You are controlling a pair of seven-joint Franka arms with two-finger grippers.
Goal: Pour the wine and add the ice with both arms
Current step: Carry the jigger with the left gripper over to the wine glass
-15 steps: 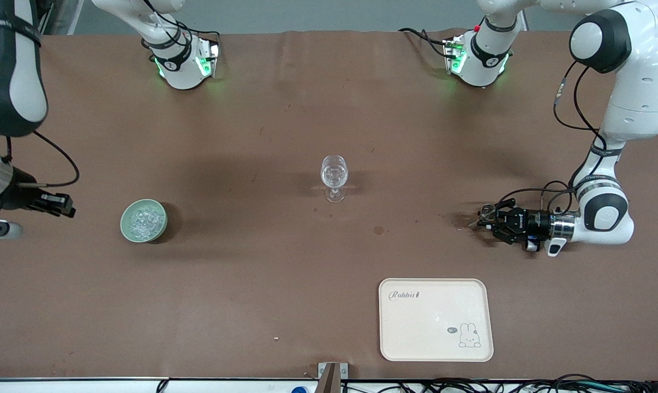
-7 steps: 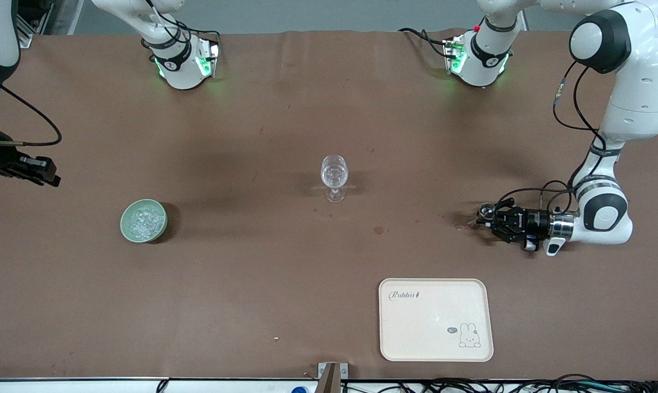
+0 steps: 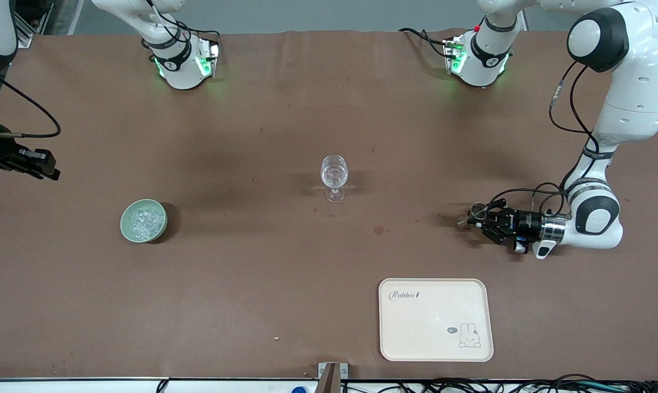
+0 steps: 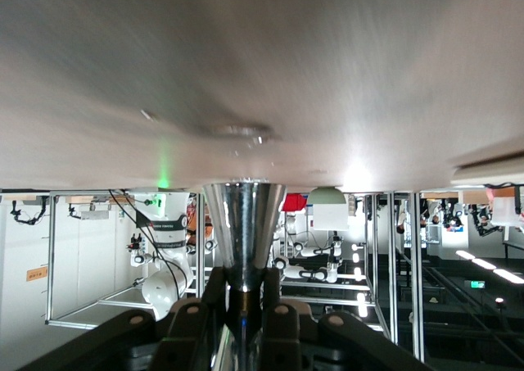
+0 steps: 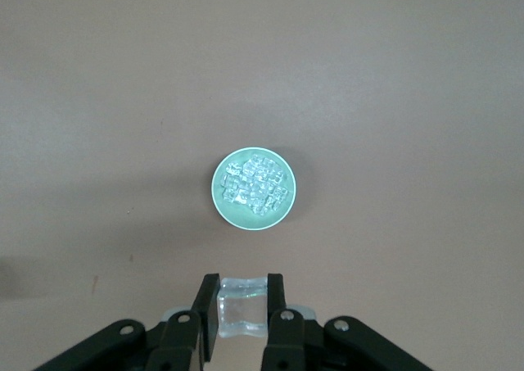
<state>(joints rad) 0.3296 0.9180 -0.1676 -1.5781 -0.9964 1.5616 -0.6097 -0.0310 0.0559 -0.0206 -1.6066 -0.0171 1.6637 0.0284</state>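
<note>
While my right end effector (image 5: pixel 243 314) is gripping one ice cube (image 5: pixel 243 308) above the green bowl (image 3: pixel 143 220), my left end effector (image 3: pixel 479 220), low over the tabletop (image 3: pixel 285 109), is clenching a metal jigger (image 4: pixel 242 236); the glass (image 3: pixel 334 177) is awaiting both.

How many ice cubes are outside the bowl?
1: an ice cube held by the right gripper over the right arm's end of the table; the stemmed glass may hide others.

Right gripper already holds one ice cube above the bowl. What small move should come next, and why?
Probably carry the right gripper, shut on an ice cube, toward the empty wine glass at mid-table. It hangs high over the green bowl, and the glass holds no ice.
</note>
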